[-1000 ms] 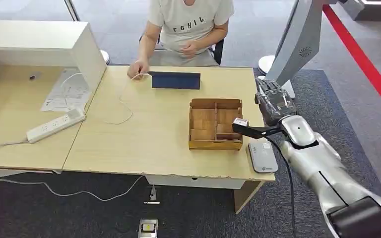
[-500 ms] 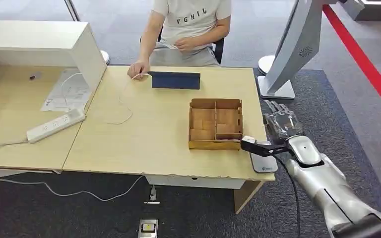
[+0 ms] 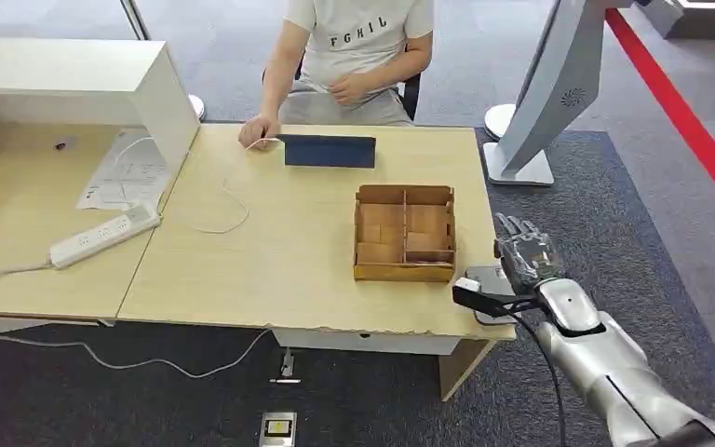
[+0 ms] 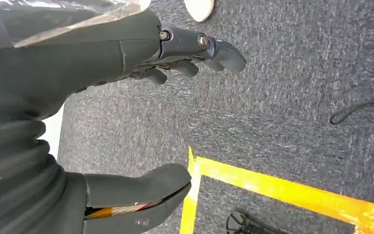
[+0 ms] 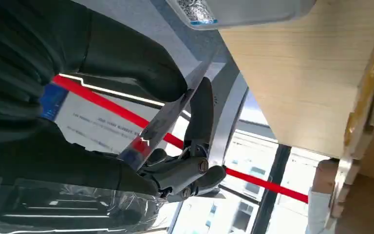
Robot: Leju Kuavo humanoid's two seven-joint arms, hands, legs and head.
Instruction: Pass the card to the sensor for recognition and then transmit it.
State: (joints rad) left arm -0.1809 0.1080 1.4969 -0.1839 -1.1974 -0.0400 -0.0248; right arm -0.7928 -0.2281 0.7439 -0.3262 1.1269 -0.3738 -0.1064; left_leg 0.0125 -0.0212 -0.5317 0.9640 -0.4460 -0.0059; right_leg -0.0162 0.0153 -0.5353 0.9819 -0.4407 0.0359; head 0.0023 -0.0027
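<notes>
My right hand hangs over the table's front right corner, just above the grey-white sensor, which it partly hides. In the right wrist view a thin card with red and blue print is pinched edge-on between the thumb and the dark fingers, and the sensor lies close by on the wooden tabletop. My left hand hangs over grey carpet with its fingers apart and nothing in it.
A wooden compartment box stands left of the sensor. A person sits at the table's far side, one hand by a dark tablet and a white cable. A power strip, papers and a white cabinet are at the left.
My right hand has come down and back toward me, from beside the wooden box to over the sensor at the front corner. The person shifted their arms slightly.
</notes>
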